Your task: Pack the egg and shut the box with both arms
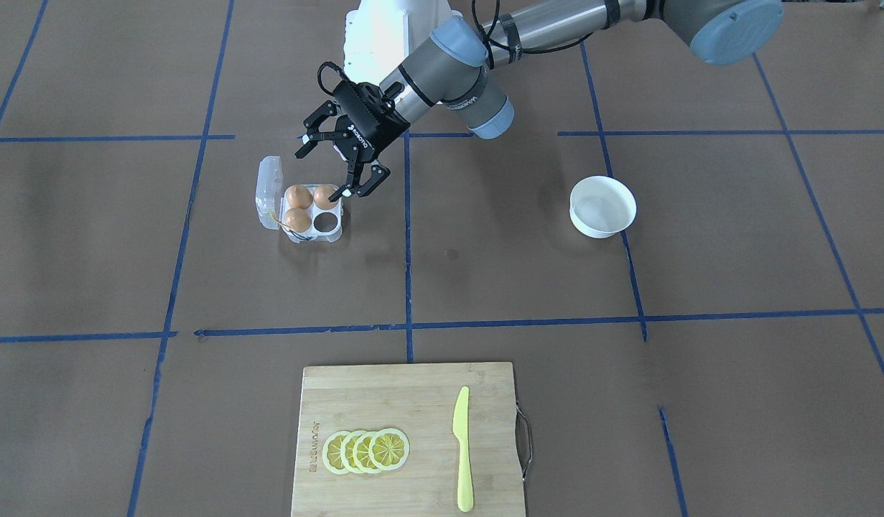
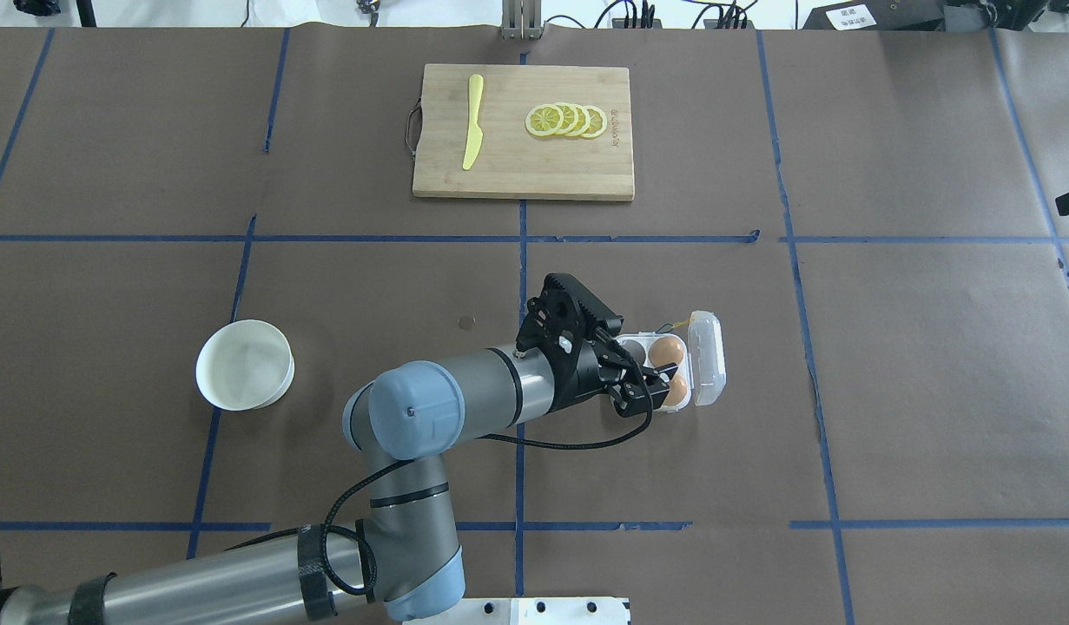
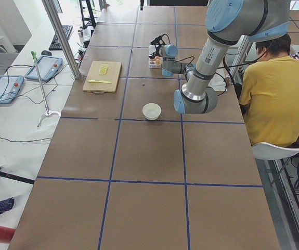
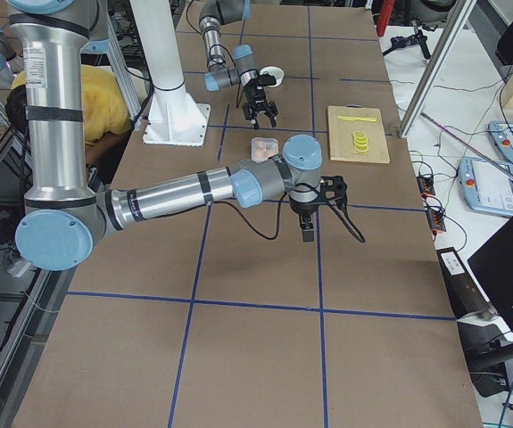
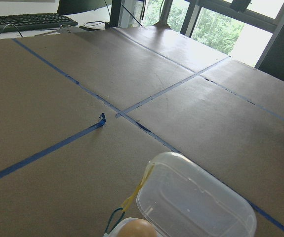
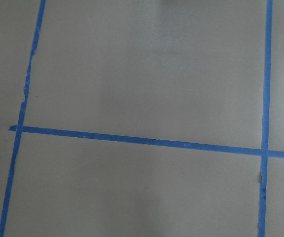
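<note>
Egg (image 5: 138,229) partly beyond bottom edge

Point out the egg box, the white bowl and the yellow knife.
box (image 1: 268,188): exterior front-facing view, on its open clear lid.
bowl (image 1: 594,230): exterior front-facing view, on its near outer wall.
knife (image 1: 464,467): exterior front-facing view, on its handle.

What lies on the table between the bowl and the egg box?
Nothing: between bowl and box, the front-facing view shows bare paper and a blue tape line.

Lid (image 1: 269,190) open, one cup (image 1: 327,222) free, left gripper (image 1: 325,171) above
</note>
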Controlling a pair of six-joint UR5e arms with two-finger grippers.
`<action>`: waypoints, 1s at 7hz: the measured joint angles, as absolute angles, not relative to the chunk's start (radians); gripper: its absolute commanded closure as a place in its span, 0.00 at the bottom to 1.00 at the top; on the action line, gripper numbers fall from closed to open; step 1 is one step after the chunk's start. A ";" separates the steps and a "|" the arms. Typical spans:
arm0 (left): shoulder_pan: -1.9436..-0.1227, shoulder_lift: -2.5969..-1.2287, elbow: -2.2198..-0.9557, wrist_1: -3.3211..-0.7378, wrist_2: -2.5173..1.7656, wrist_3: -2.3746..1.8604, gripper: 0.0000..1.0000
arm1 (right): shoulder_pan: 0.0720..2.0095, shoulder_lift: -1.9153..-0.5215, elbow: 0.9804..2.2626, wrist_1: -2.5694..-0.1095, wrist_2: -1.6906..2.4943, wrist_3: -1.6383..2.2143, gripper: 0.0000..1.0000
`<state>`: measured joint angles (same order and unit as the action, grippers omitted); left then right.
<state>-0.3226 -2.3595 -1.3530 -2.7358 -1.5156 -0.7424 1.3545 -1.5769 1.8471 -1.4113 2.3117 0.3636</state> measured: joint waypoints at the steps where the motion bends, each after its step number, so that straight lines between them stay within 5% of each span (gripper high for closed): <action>1: -0.365 -2.344 -1.395 -2.645 -1.577 -0.792 0.00 | 1.355 -1.577 1.848 -1.411 2.312 0.364 0.00; 4: -0.550 -2.220 -1.726 -1.991 -1.746 -0.675 0.00 | 1.354 -1.579 1.850 -1.411 2.311 0.366 0.00; 7: -0.830 -2.093 -1.852 -1.704 -1.850 -0.378 0.00 | 1.355 -1.579 1.847 -1.411 2.308 0.365 0.00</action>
<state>-0.8301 -2.0929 -1.8522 -1.7035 -1.8497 -0.3778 1.3545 -1.5791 1.8468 -1.4113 2.3078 0.3654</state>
